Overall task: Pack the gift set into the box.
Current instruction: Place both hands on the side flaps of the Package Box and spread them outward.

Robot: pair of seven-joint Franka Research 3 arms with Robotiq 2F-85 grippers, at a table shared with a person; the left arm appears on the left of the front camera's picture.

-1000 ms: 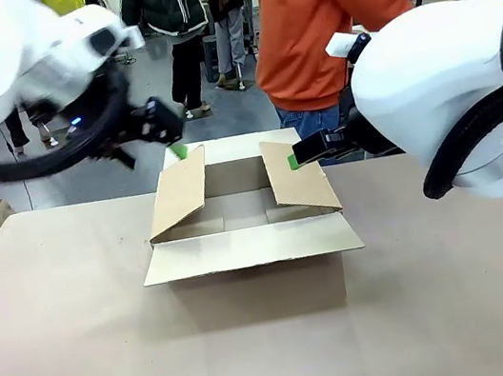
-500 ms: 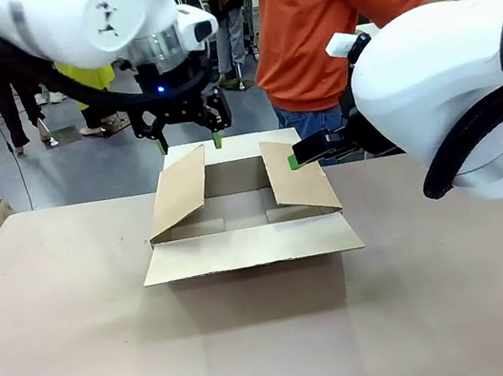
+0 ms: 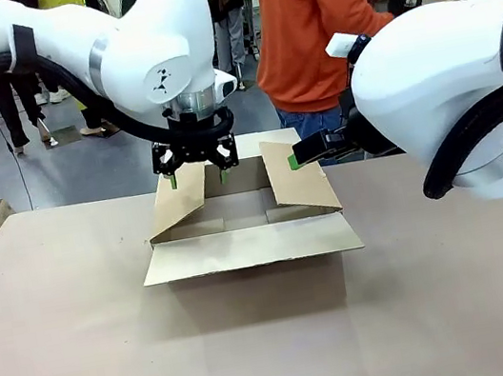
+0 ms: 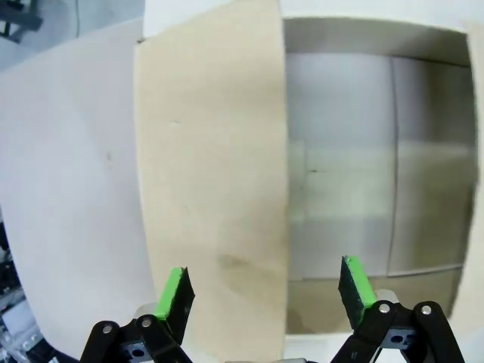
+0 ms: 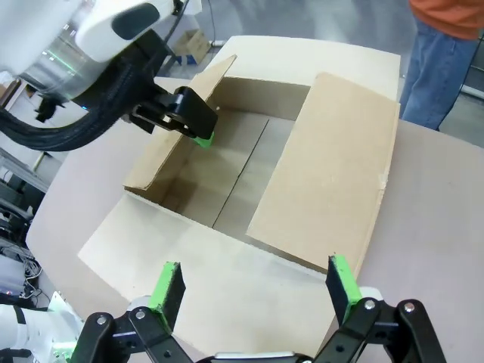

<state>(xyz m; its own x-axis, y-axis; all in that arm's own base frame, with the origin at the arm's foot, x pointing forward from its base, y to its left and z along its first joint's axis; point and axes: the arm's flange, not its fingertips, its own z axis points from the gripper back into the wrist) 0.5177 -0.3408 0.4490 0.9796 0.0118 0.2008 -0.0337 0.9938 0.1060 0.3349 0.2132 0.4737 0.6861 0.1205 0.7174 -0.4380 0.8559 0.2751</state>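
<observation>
- task status: the box [image 3: 259,288] stands open beneath both grippers, with its near flap folded out flat. its floor is bare cardboard, so i judge that packing has not begun and the whole gift set is left to load.
- left gripper [image 3: 198,178]: it points straight down, jaws wide apart, holding nothing. the left flap [image 4: 212,189] sits just below it, one finger over the flap and the other over the box cavity.
- right gripper [image 5: 255,286]: it tilts down toward the box, jaws wide apart, empty. the right flap [image 5: 325,166] leans just ahead of it.
- both side flaps lean inward, and i judge they need spreading before loading.
</observation>
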